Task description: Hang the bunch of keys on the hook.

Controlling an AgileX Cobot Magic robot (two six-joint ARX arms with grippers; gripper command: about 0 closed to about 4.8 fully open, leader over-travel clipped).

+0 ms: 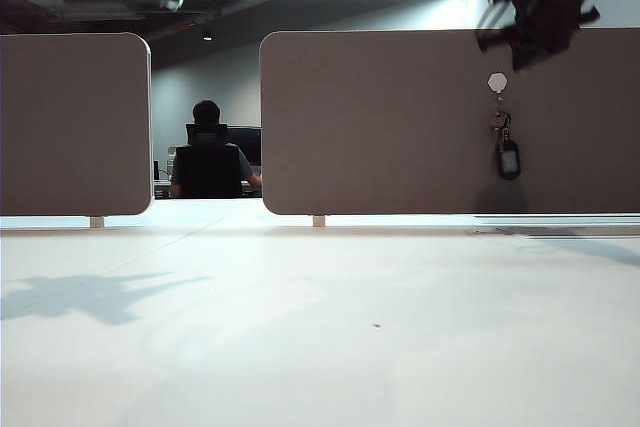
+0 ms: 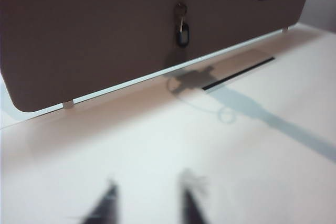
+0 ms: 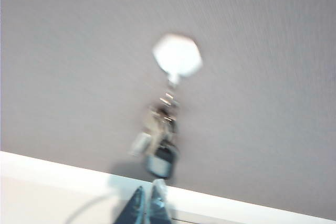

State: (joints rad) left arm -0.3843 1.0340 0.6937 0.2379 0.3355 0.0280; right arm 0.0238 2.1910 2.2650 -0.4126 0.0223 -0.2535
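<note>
Grey-white hook (image 1: 497,81), one bunch of keys (image 1: 506,147) hanging, right claw (image 3: 148,203) closed, left claw (image 2: 148,203) parted

The bunch of keys (image 1: 505,142) shows dull silver metal blades and a glossy black fob with a pale face that catches the light. The hook (image 1: 498,83) has a smooth pale mount that looks like plastic, with thin metal below it. The brown panel (image 1: 400,127) behind looks matt and finely textured, like cloth. The counter (image 1: 320,337) is smooth, pale and slightly sheeny. The left hand (image 2: 149,203) and right hand (image 3: 148,205) have dark, matt fingers, blurred.
</note>
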